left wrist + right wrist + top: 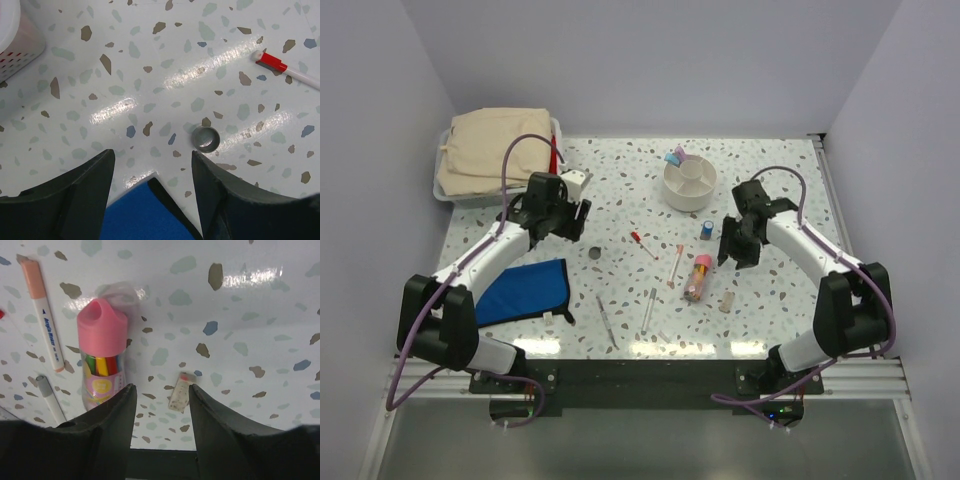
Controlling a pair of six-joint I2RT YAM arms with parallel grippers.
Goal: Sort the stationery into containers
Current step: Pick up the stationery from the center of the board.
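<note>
A glossy white speckled table [620, 170] is closed in by plain pale walls on three sides and carries two containers. In the far left corner sits the bin [455, 198], with one folded cloth [498, 140] lying over it. Just right of it the left gripper [568, 228] hangs released, its fingers apart with nothing between them. One blue pouch [525, 290] lies by the near left edge, and one small grey disc [595, 253] lies off its far corner.

Toward the near edge lie a silver pen [606, 320] and a second silver pen [648, 310], both running roughly near to far. One red-tipped pen [643, 242] lies diagonally at mid-table, its red end toward the far left. One pink marker [676, 262] and one tube [699, 278] lie side by side, near to far, with their caps toward the far edge.

Beyond them the round cup [690, 185] holds a few small pieces [675, 156] at its far rim. One blue-capped stick [706, 229] stands upright just in front of the cup. One eraser [726, 301] lies right of the tube. The right gripper [738, 252] hovers just right of the tube, fingers parted and empty.
</note>
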